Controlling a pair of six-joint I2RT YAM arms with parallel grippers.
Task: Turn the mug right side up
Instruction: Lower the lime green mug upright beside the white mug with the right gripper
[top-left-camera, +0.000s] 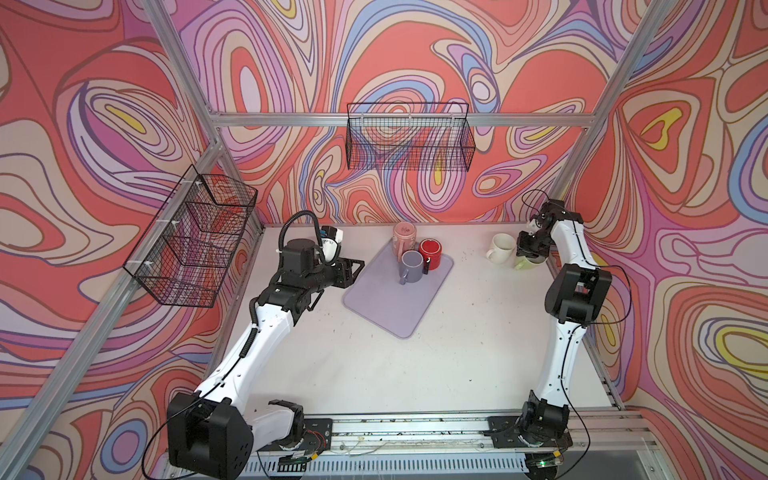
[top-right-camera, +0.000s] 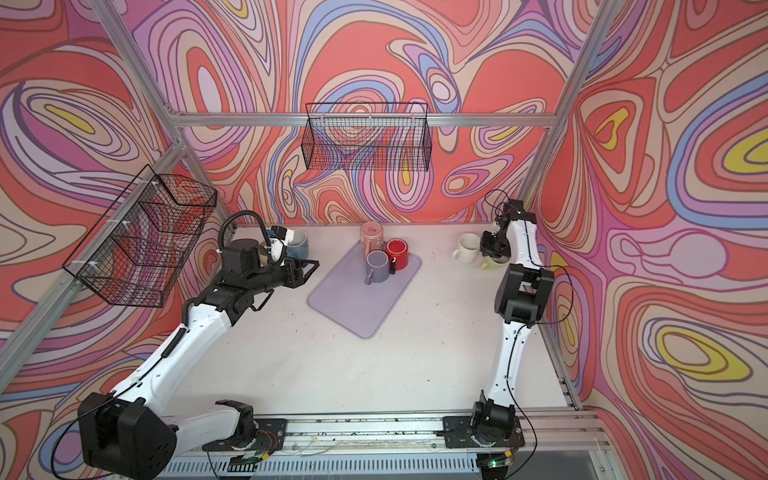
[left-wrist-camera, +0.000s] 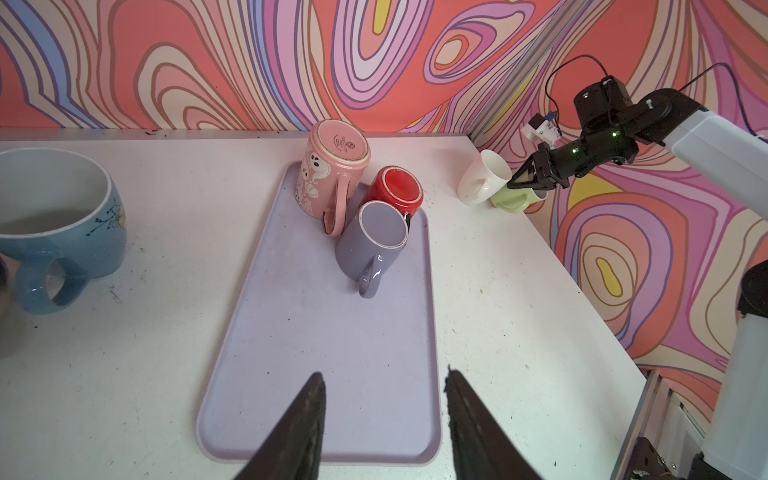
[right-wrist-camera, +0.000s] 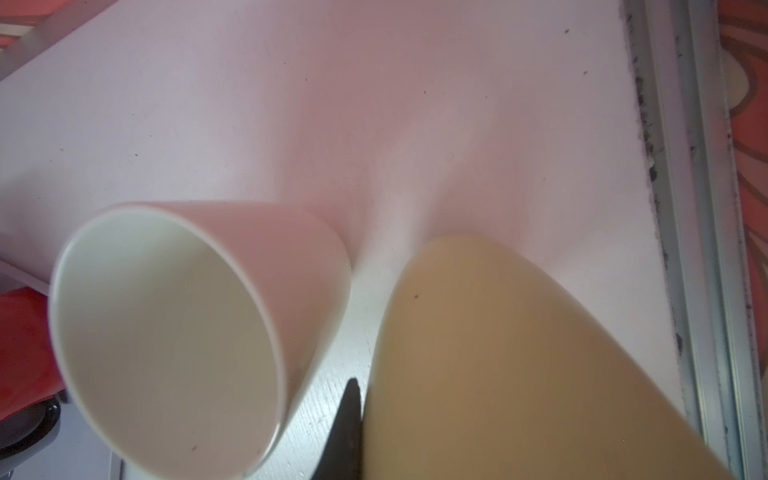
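Note:
A pale green mug sits at the table's back right with its mouth facing up. My right gripper comes down onto its rim and is shut on the wall. In the right wrist view one dark finger lies against the green mug; the other is hidden behind the wall. Whether its base touches the table I cannot tell. My left gripper is open and empty over the near-left end of the lilac tray.
A white mug stands upright right beside the green one. Pink, red and grey-purple mugs stand upside down at the tray's far end. A blue mug stands upright at back left. Wire baskets hang on the walls.

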